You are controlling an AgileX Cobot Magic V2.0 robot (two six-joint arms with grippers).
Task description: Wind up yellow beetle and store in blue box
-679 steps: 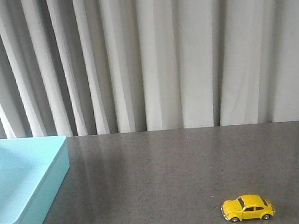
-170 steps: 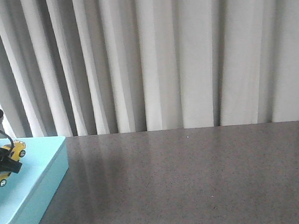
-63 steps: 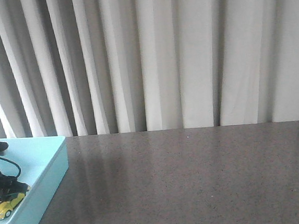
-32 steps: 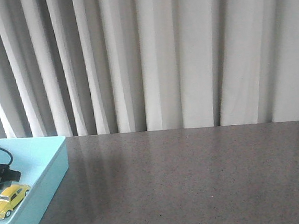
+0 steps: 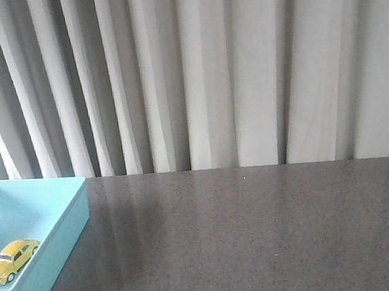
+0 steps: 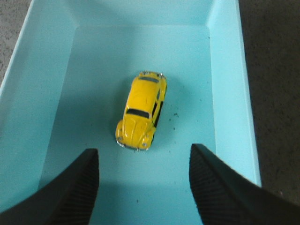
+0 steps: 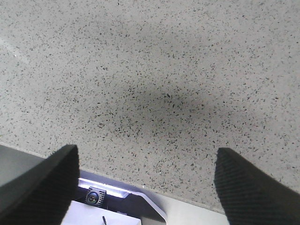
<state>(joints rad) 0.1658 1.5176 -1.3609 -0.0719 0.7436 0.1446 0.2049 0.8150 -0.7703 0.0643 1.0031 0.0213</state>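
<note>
Left gripper (image 6: pixel 143 185) hangs spread and empty above the small glossy yellow beetle toy car (image 6: pixel 141 109) in the pale turquoise-blue plastic box (image 6: pixel 232 89); light, rigid, probably slippery, best pinched across its doors.

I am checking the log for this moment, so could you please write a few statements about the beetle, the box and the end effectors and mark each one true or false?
1. The yellow beetle rests on its wheels on the floor of the blue box. True.
2. The left end effector is shut on the beetle. False: its fingers are spread wide and hang apart from the car, holding nothing.
3. The beetle touches a wall of the box. False: in the left wrist view, bare floor shows all round it.
4. The right end effector is open over bare speckled table. True.
5. In the front view the box is at the table's left edge. True.
</note>
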